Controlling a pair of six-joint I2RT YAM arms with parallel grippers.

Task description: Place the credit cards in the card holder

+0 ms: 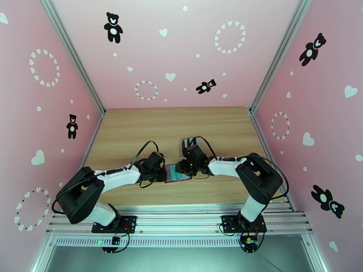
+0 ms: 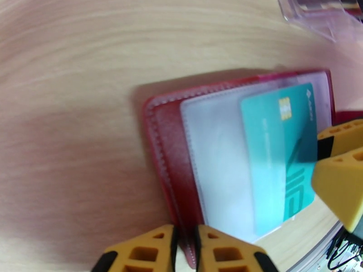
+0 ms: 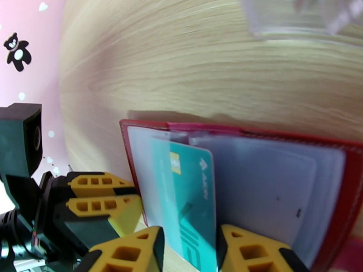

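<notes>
A: So, what takes up the most room?
B: A wooden table, with pink walls on three sides, printed with bears and hearts.
A: And the arms?
B: The left arm and the right arm both reach inward. They meet near the middle of the table, toward its near edge.
A: What lies between them?
B: The card holder, dark red, spread open and flat on the wood, with clear sleeves inside. A clear rack stands a little farther back, just beyond the right arm's end, apart from the holder.
A: How does the left gripper stand?
B: The left gripper is pinched narrow on the holder's left side. The red stitched border runs in between its yellow fingertips.
A: And the right one?
B: The right gripper sits at the holder's right side with its jaws partly apart. The end of a teal card shows in the gap between them. Whether the fingers touch it I cannot tell.
A: Where is that card?
B: It lies across the sleeves. Its far end looks tucked under one of them, and its near end lies about level with the holder's near edge.
A: Anything smaller?
B: A gold chip on the card's face, toward the far end.
</notes>
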